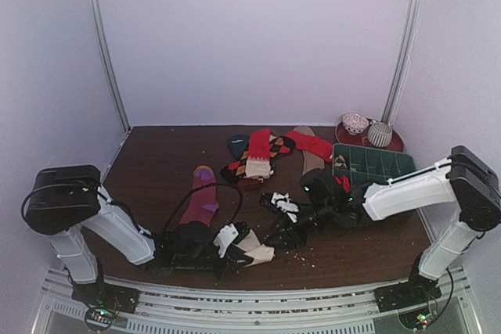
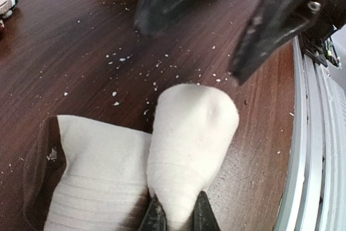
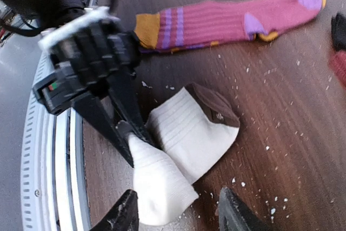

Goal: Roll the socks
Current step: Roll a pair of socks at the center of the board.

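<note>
A cream-and-brown banded sock (image 2: 102, 177) lies folded on the dark wooden table near the front edge. My left gripper (image 2: 177, 220) is shut on its cream end (image 2: 189, 133), which bunches up between the two fingers. My right gripper (image 3: 178, 217) stands open just above the table, its fingers still short of that same cream end (image 3: 162, 187). In the top view the left gripper (image 1: 239, 249) and the right gripper (image 1: 275, 234) face each other over the sock (image 1: 257, 249). A purple-magenta striped sock (image 1: 202, 197) lies flat behind them.
A heap of red (image 1: 260, 145), orange-black argyle (image 1: 249, 165), dark teal (image 1: 237, 143) and tan (image 1: 311, 159) socks lies mid-table. A green compartment tray (image 1: 374, 163) and a red plate (image 1: 391, 145) with two rolled balls sit at the back right. White lint specks dot the table; the metal front rail (image 2: 311, 150) is close.
</note>
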`<action>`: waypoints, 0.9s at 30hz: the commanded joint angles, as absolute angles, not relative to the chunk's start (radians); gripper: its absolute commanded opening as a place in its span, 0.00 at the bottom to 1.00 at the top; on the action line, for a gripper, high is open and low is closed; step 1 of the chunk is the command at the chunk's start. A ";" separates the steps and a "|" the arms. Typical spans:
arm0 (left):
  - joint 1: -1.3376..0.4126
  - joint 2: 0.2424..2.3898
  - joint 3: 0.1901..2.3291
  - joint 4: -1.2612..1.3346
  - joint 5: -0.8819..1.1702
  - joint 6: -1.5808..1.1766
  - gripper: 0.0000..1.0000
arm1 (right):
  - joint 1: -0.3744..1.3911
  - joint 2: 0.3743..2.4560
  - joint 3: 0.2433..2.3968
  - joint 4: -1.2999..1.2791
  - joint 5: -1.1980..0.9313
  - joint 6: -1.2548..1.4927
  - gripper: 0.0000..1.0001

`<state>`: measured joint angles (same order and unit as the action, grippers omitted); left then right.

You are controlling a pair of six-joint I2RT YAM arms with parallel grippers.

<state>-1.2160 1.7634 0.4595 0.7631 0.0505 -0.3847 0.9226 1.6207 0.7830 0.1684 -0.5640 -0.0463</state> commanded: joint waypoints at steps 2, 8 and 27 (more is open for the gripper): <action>-1.209 1.850 0.397 0.629 0.106 -0.518 0.00 | 0.975 1.531 0.622 0.496 -0.397 -0.270 0.52; -1.204 1.865 0.388 0.636 0.131 -0.526 0.00 | 1.017 1.557 0.595 0.500 -0.408 -0.326 0.55; -1.193 1.889 0.392 0.621 0.152 -0.526 0.00 | 1.028 1.644 0.526 0.618 -0.508 -0.231 0.56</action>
